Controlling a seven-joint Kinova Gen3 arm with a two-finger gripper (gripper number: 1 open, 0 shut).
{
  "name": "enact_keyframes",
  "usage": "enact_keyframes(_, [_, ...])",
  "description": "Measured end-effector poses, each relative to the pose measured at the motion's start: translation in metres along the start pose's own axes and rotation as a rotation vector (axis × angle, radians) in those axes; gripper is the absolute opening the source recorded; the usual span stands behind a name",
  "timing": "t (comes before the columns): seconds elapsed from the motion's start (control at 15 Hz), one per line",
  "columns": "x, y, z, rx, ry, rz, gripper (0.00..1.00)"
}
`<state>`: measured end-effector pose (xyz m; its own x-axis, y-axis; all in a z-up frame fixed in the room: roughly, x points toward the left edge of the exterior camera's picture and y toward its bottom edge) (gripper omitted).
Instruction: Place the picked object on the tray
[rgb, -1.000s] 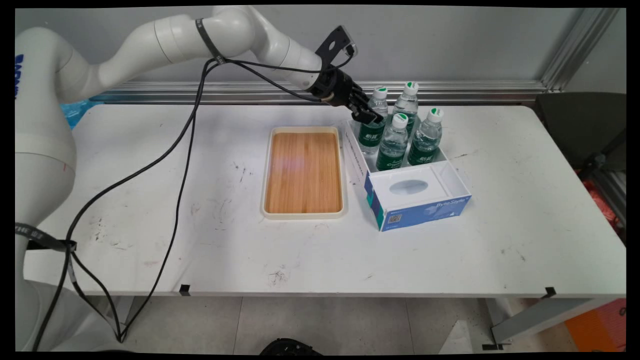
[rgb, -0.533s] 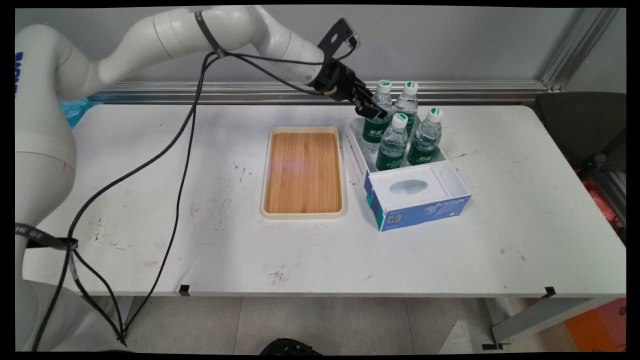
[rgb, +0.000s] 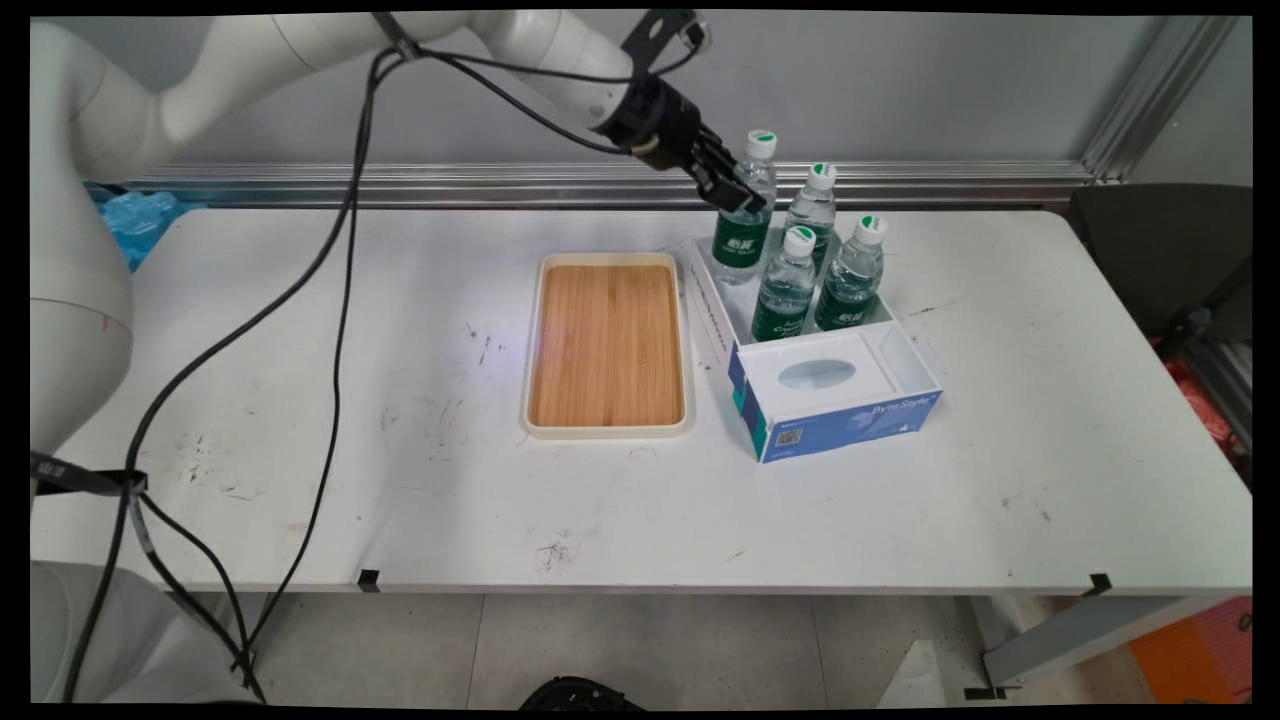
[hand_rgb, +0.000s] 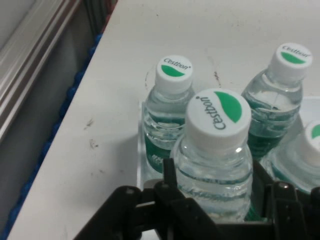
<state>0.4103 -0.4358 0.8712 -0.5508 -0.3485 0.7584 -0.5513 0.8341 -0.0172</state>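
Observation:
My gripper (rgb: 737, 190) is shut on the upper body of a clear water bottle (rgb: 744, 225) with a green label and a white-and-green cap. The bottle hangs upright, raised above the back left corner of the open white box (rgb: 908, 350). Three more bottles of the same kind stand in the box: one at the back (rgb: 813, 205) and two in front (rgb: 786, 285) (rgb: 852, 272). In the hand view the held bottle (hand_rgb: 216, 150) fills the gap of the gripper (hand_rgb: 215, 187), with the other bottles (hand_rgb: 171, 107) (hand_rgb: 279, 97) beyond it.
A blue and white tissue box (rgb: 845, 405) fills the front of the white box. Left of it lies a wooden tray (rgb: 608, 345) with a cream rim. Black cables (rgb: 340, 300) hang from the arm over the table's left half. A metal rail (rgb: 450, 183) runs along the back edge.
The gripper has risen with the bottle in it, lifting the bottle up out of its place at the back left of the box. The other bottles have not moved.

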Motion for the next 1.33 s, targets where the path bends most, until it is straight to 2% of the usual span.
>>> enact_keyframes(0.33, [0.007,0.007,-0.029,0.003,-0.016,-0.007,0.00])
enact_keyframes(0.53, [0.002,0.013,-0.048,0.002,-0.033,-0.017,0.00])
enact_keyframes(0.93, [-0.035,0.041,-0.076,-0.033,-0.063,-0.004,0.00])
enact_keyframes(1.33, [-0.066,0.059,-0.077,-0.073,-0.064,0.009,0.00])
